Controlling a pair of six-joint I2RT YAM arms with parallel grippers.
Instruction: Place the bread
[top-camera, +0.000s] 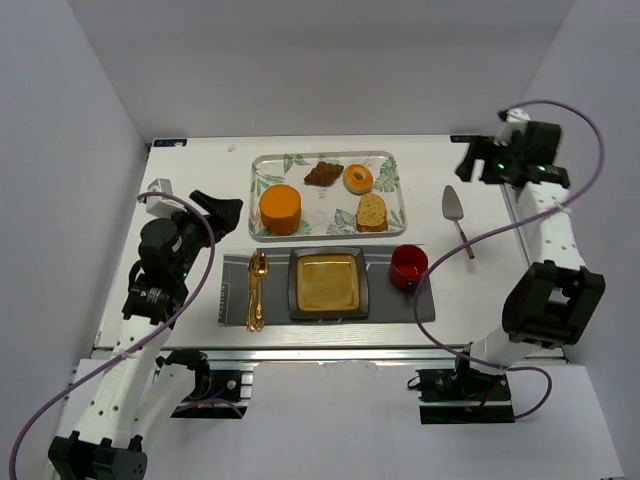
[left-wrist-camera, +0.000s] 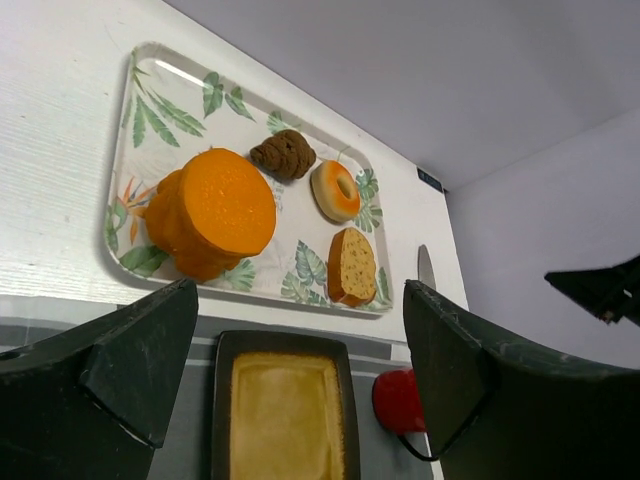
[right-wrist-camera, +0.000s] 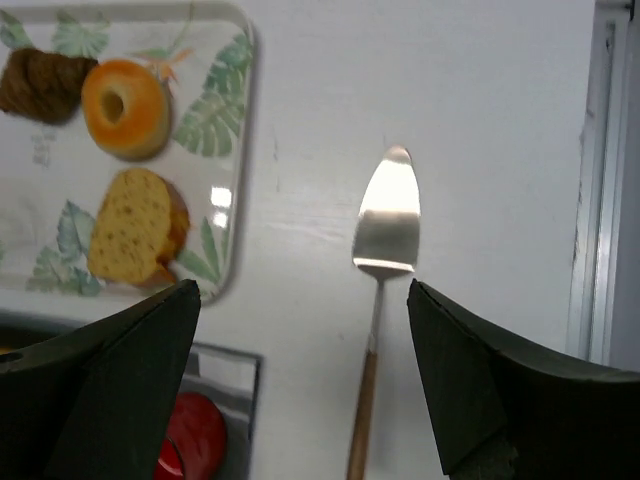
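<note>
The bread (top-camera: 280, 208) is a speckled slice lying on the front right part of the leaf-print tray (top-camera: 262, 168). In the left wrist view the bread (left-wrist-camera: 212, 210) lies beyond my fingers, on the tray (left-wrist-camera: 135, 120). My left gripper (top-camera: 218, 211) is open and empty, just left of the tray and apart from the bread; in its own view the dark plate (left-wrist-camera: 285, 410) shows between the fingers. My right gripper (top-camera: 476, 160) is open and empty at the far right, above the cake server (right-wrist-camera: 385, 220).
The tray also holds a brown pastry (top-camera: 323, 174), a ring donut (top-camera: 359, 178) and a thick round orange bun. A grey mat (top-camera: 232, 270) carries gold cutlery (top-camera: 256, 288), a dark square plate (top-camera: 327, 283) and a red cup (top-camera: 408, 266). The cake server (top-camera: 458, 218) lies right of the tray.
</note>
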